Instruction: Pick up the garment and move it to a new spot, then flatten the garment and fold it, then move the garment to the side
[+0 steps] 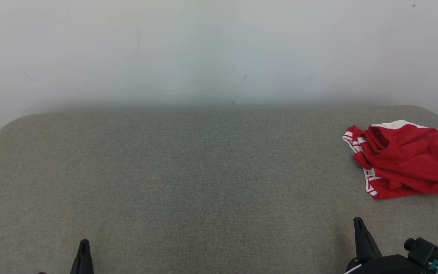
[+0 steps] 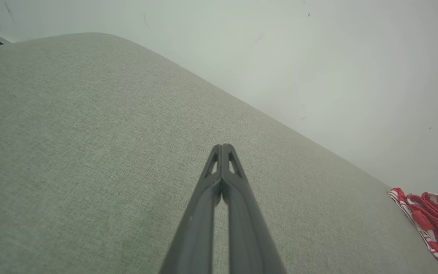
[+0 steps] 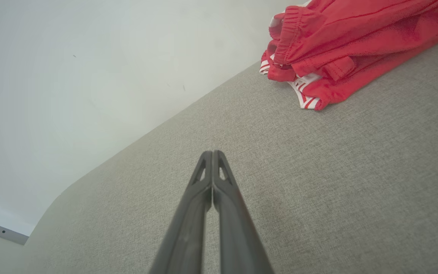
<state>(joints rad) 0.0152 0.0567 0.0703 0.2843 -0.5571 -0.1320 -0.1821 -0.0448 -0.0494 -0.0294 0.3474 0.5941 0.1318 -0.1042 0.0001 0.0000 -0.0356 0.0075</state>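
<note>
The garment is a crumpled red piece with white stripes and a white lining, lying at the far right of the grey fabric surface. It also appears at the lower right in the left wrist view, garment, and at the upper right in the right wrist view, garment. My left gripper sits at the bottom left, shut and empty, fingertips together as gripper. My right gripper is at the bottom right, just in front of the garment, shut and empty, seen as gripper.
A pale wall rises directly behind the surface. The surface has rounded back corners, and the garment lies close to its right edge. A strip of floor trim shows beyond the left corner.
</note>
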